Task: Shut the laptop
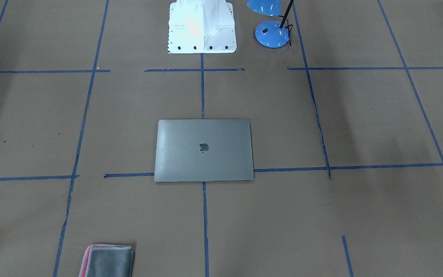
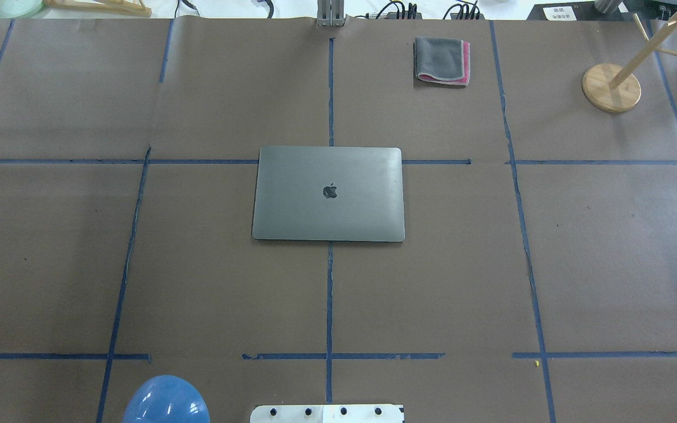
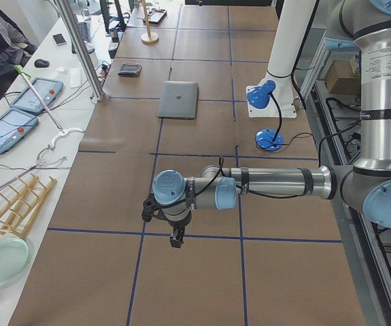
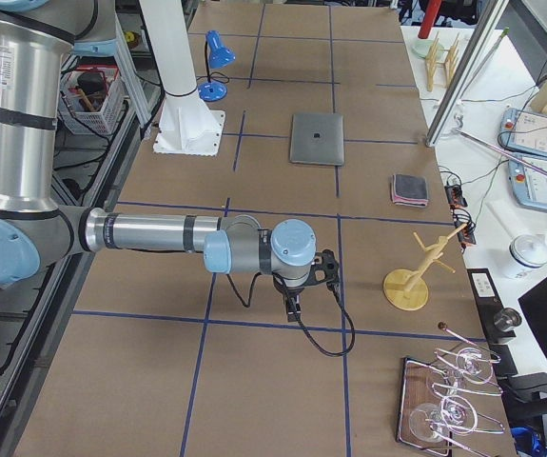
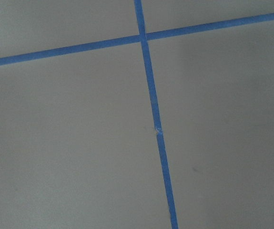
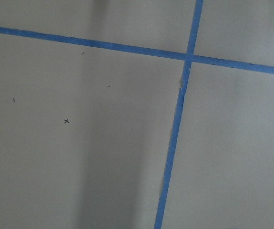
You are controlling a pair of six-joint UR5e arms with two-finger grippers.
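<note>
1. The laptop (image 2: pixel 328 194) lies shut in the middle of the overhead view. Its grey lid is flat down and the dark logo faces up.
2. It rests on the brown paper-covered surface (image 2: pixel 197 282), over a crossing of blue tape lines (image 2: pixel 329 294). The centre line runs in under its upper and lower edges, and a cross line passes under its upper part.
3. The left arm (image 3: pixel 277 182) stretches low across the lower half of the exterior left view, well apart from the laptop in the upper middle of that frame.
4. The left hand (image 3: pixel 175 241) points down at the surface, high above it at lower centre. It grips nothing, but this view does not show how far apart its fingers stand, so I cannot tell.
5. The right arm (image 4: pixel 149 233) reaches in from the left edge of the exterior right view, also well apart from the laptop near the top of that frame.
6. The right hand (image 4: pixel 293 310) points down near a tape line at the middle of the frame. Here too I cannot tell how wide it stands, but it grips nothing.
7. Both wrist views show only brown surface and crossing tape.
8. In the overhead view a folded grey-and-pink cloth (image 2: pixel 441 60) lies at upper right of centre, and a wooden stand (image 2: pixel 610 87) sits at far upper right.
9. At the bottom edge, a blue lamp (image 2: pixel 166 400) sits at lower left, near the white base (image 2: pixel 327 413).
</note>
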